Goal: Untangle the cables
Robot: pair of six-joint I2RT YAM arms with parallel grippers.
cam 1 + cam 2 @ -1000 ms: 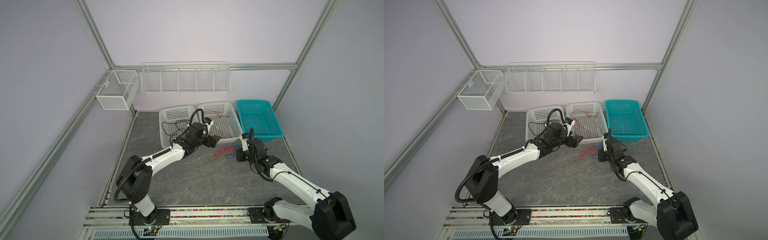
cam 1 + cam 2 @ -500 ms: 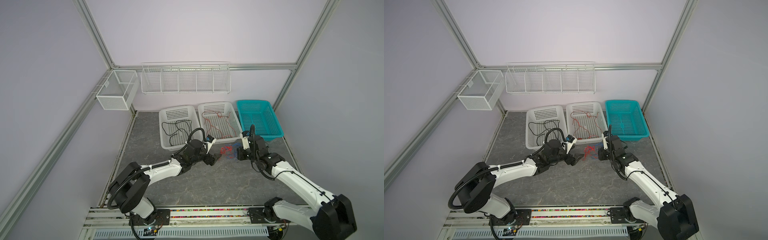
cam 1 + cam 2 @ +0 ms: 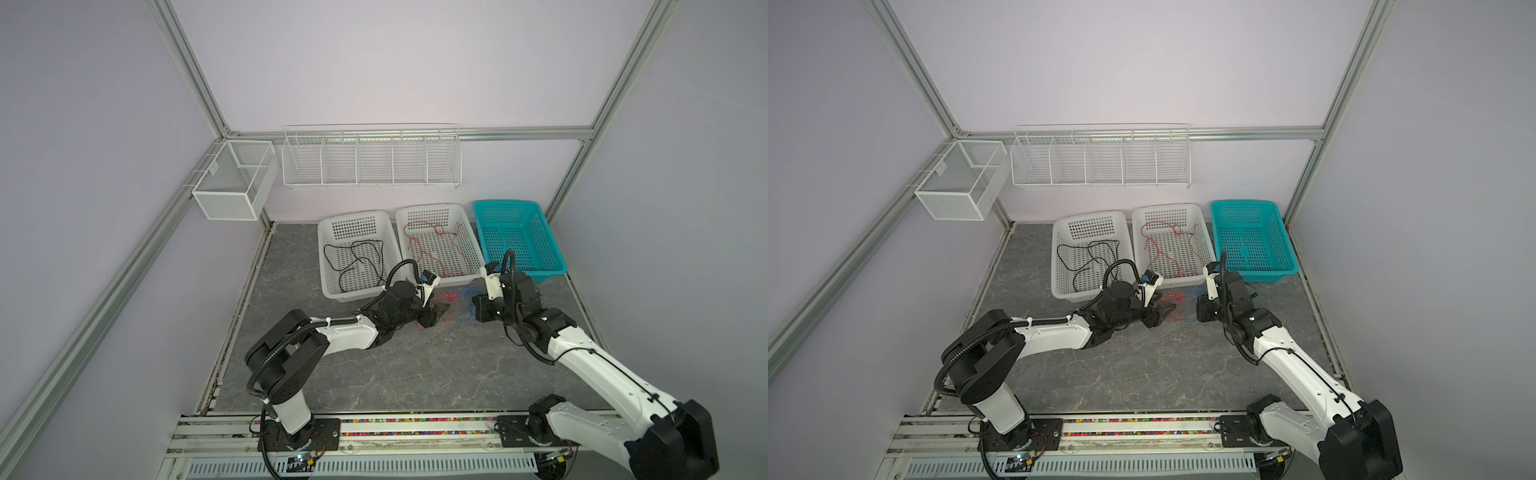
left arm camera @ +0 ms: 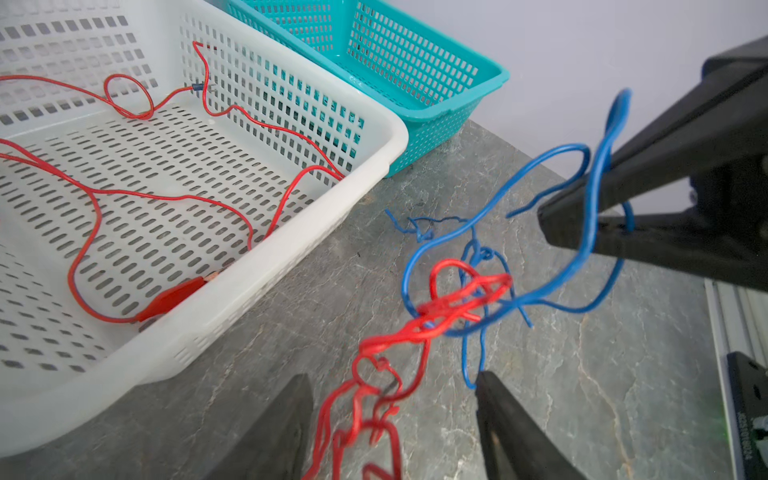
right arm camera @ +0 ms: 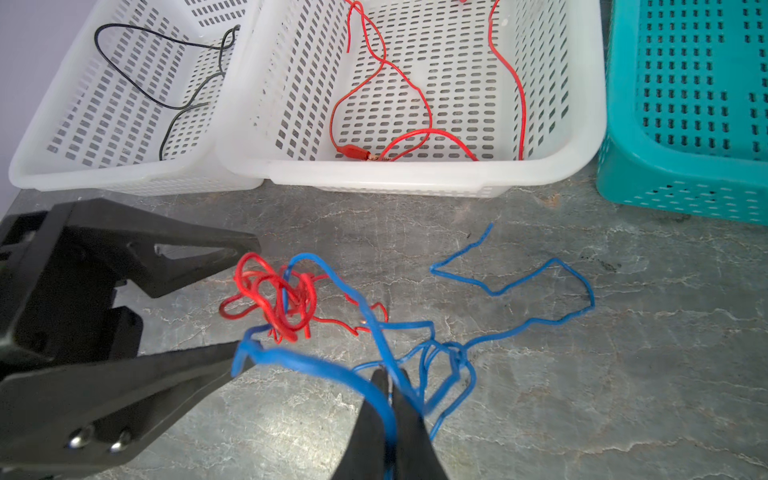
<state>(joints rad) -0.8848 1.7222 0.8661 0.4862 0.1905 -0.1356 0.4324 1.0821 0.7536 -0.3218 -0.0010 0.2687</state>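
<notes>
A red cable [image 4: 457, 299] and a blue cable [image 4: 573, 266] are knotted together on the grey table in front of the baskets, seen in a top view as the red cable [image 3: 449, 296] and the blue cable [image 3: 467, 293]. My left gripper [image 4: 392, 395] is open, its fingers standing either side of the red cable's loops without clamping them. My right gripper [image 5: 388, 382] is shut on a strand of the blue cable [image 5: 519, 328], lifted a little off the table. In both top views the left gripper [image 3: 438, 313] and the right gripper [image 3: 476, 309] face each other across the tangle.
Behind the tangle stand three baskets. A white basket [image 3: 359, 215] holds a black cable [image 3: 353, 257]. A second white basket [image 3: 432, 206] holds a red clip lead [image 3: 436, 245]. The teal basket [image 3: 505, 202] is at the right. Wire racks hang on the back wall.
My left arm has come down from the white baskets to the tangle, and its jaws have narrowed around the red cable. The right gripper has hardly moved and keeps its hold.
</notes>
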